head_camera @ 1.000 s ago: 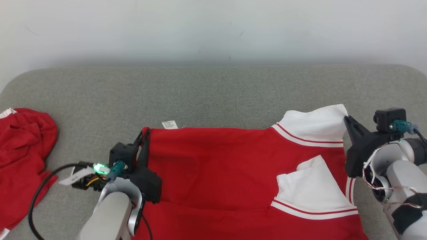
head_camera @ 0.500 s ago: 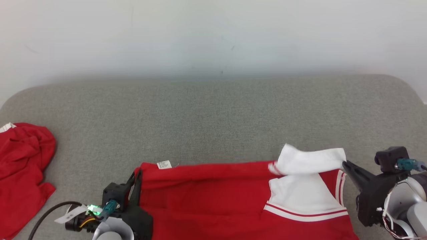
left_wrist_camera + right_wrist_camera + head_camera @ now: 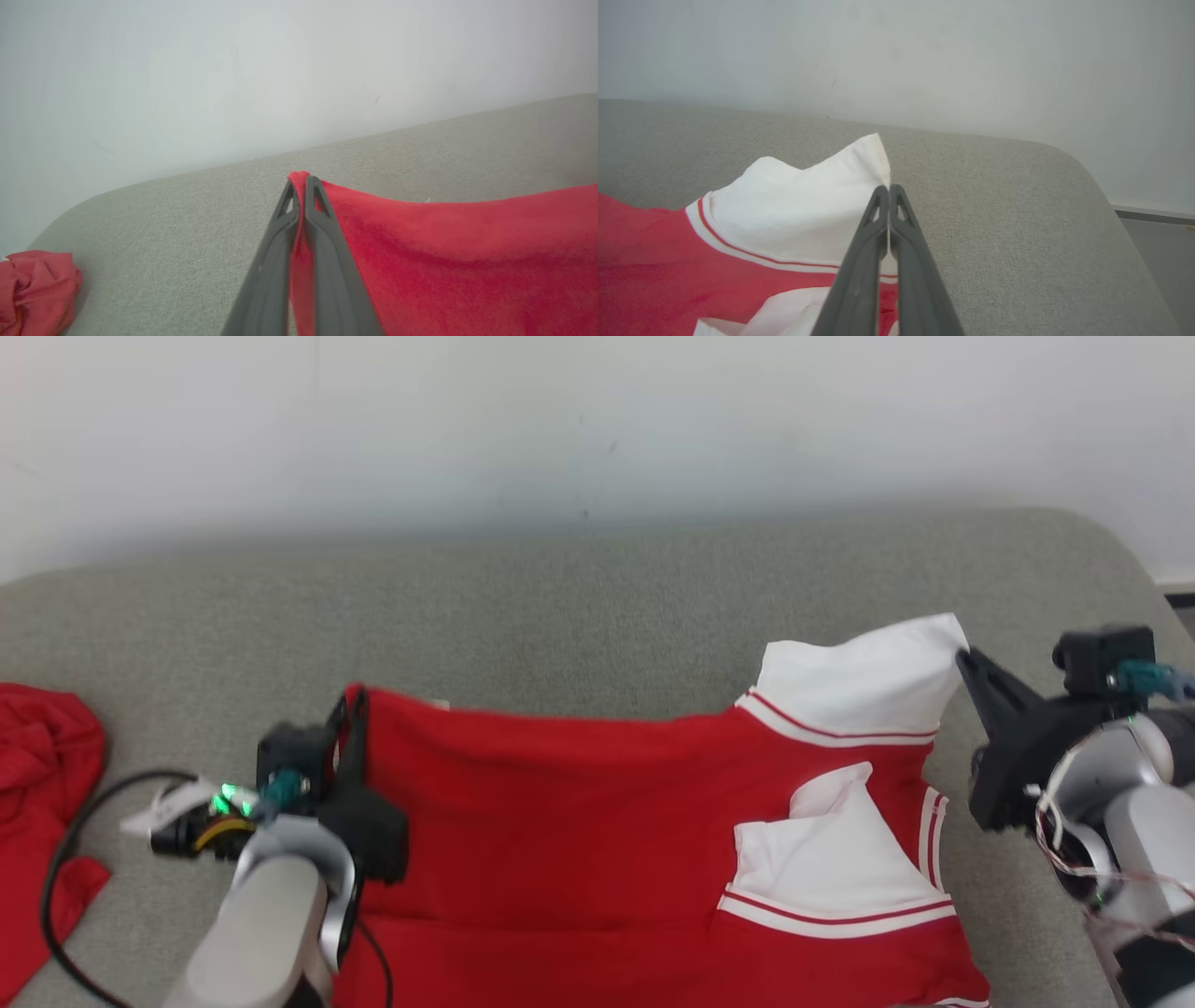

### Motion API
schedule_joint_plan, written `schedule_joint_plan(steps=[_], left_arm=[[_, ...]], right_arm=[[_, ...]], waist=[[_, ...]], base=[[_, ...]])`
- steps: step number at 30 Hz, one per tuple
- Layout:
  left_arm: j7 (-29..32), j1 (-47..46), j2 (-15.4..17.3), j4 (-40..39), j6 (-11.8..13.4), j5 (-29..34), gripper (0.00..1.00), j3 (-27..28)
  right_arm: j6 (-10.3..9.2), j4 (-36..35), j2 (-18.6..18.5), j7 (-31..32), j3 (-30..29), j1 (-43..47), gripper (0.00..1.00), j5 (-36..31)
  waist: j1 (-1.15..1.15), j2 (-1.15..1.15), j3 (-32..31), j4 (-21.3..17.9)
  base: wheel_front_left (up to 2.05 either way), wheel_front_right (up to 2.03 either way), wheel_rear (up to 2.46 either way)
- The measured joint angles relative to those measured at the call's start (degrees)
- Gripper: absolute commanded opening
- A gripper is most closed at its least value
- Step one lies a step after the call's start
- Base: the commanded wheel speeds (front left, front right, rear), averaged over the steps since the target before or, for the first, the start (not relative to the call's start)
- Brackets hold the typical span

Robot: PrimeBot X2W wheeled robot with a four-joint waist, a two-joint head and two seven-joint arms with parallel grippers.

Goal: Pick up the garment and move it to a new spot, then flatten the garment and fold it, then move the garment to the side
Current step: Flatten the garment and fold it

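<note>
The 2 arms are carrying the far edge of the red garment (image 3: 560,803) back out across the gray surface (image 3: 597,607), after drawing it in toward the robot 0.5 seconds ago. The white sleeve (image 3: 859,681) at the right gripper (image 3: 962,658), then flopping low, is rising taut again. The head camera is also swinging, sliding the scene leftward.

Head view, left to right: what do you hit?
Red cloth → left tool → garment → right tool. Both tools are shut on the garment's edges.
</note>
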Motion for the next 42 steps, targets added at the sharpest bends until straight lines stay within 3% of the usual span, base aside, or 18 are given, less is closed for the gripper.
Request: schedule_joint_plan(steps=[8,15,22,32,42], left_arm=[[0.00,-9.81,-0.92,7.43,-0.80,1.31,0.00,-1.31],[0.00,-12.80,-1.15,10.15,-1.82,2.55,0.00,-2.56],[0.00,-9.08,-0.40,5.04,-2.03,2.79,0.00,-1.35],[0.00,2.24,1.47,-2.58,-4.79,3.31,0.00,0.23],[0.00,8.73,3.23,-3.07,-4.47,3.83,0.00,2.11]], right_arm=[[0.00,11.63,4.58,-5.43,-0.32,-10.81,0.00,-4.85],[0.00,14.69,5.12,-8.70,3.22,-13.13,0.00,-3.28],[0.00,6.31,-1.44,-8.83,11.50,-10.22,0.00,3.07],[0.00,-7.35,-10.96,-1.15,16.77,1.01,0.00,11.93],[0.00,-15.04,-14.70,8.99,18.01,10.87,0.00,16.48]], waist=[[0.01,0.00,4.81,-0.79],[0.01,0.01,8.35,-1.14],[0.00,0.00,7.44,-0.78],[-0.01,0.00,3.63,-1.03],[-0.01,0.00,0.19,-2.21]], base=[[0.00,0.00,0.00],[0.00,0.00,0.00],[0.00,0.00,0.00],[0.00,0.00,0.00],[0.00,0.00,0.00]])
